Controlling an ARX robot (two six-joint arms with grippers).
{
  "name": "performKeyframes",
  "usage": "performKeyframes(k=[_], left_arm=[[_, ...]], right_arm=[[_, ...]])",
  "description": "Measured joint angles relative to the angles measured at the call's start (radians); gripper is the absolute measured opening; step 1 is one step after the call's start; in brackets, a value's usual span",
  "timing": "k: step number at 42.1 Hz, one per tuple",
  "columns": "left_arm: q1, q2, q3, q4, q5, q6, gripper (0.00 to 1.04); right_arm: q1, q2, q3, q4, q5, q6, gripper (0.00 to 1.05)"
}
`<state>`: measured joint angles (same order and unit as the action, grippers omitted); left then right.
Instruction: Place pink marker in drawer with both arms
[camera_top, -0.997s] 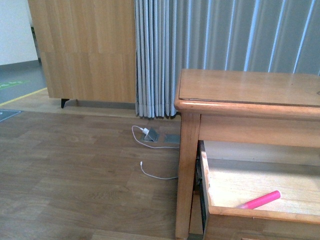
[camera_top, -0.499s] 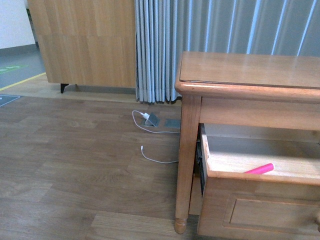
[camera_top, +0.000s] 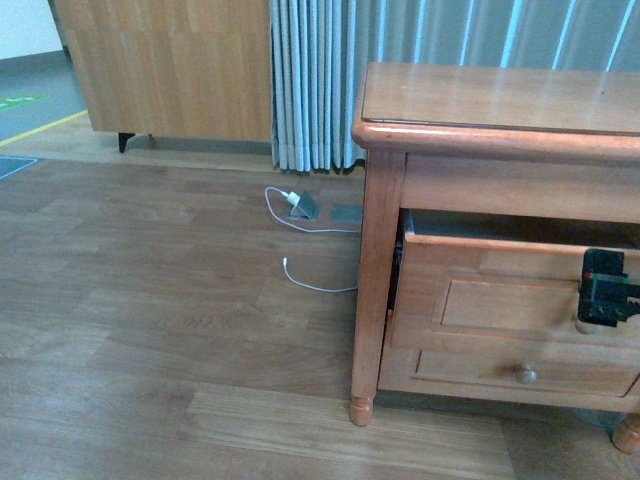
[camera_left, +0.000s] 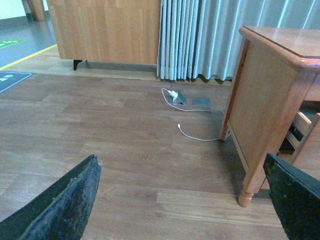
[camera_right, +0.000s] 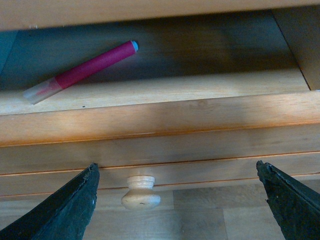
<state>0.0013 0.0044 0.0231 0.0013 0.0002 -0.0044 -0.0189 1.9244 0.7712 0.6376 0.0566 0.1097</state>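
Note:
The pink marker (camera_right: 82, 71) lies flat on the floor of the drawer (camera_right: 160, 120), seen from above in the right wrist view; in the front view it is hidden. The drawer (camera_top: 500, 300) stands a little way out of the dresser. My right gripper (camera_right: 177, 205) is open in front of the drawer, with the round pale knob (camera_right: 141, 192) between its fingers (camera_right: 65, 210) and untouched. In the front view the right gripper (camera_top: 598, 290) sits at the drawer front's right end. My left gripper (camera_left: 180, 200) is open over bare floor, left of the dresser, holding nothing.
The honey-coloured dresser (camera_top: 500, 100) has a turned front leg (camera_top: 362, 400) and a shallower lower drawer with its own knob (camera_top: 525, 372). A white cable (camera_top: 310, 285) and charger lie on the wooden floor by the grey curtain (camera_top: 320, 80). A wooden cabinet (camera_top: 170, 70) stands behind.
The drawer has gone from wide open to nearly shut, hiding the marker in the front view. The front view has dropped lower, and my right gripper has come into sight at the drawer front.

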Motion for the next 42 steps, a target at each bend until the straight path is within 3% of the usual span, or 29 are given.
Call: performKeyframes(k=[14, 27, 42], left_arm=[[0.000, 0.000, 0.000, 0.000, 0.000, 0.000, 0.99], [0.000, 0.000, 0.000, 0.000, 0.000, 0.000, 0.99], [0.000, 0.000, 0.000, 0.000, 0.000, 0.000, 0.99]], right_arm=[[-0.005, 0.139, 0.135, 0.085, -0.007, 0.015, 0.96], [-0.013, 0.212, 0.148, 0.247, 0.000, 0.016, 0.96], [-0.013, 0.223, 0.141, 0.281, 0.012, 0.019, 0.96]])
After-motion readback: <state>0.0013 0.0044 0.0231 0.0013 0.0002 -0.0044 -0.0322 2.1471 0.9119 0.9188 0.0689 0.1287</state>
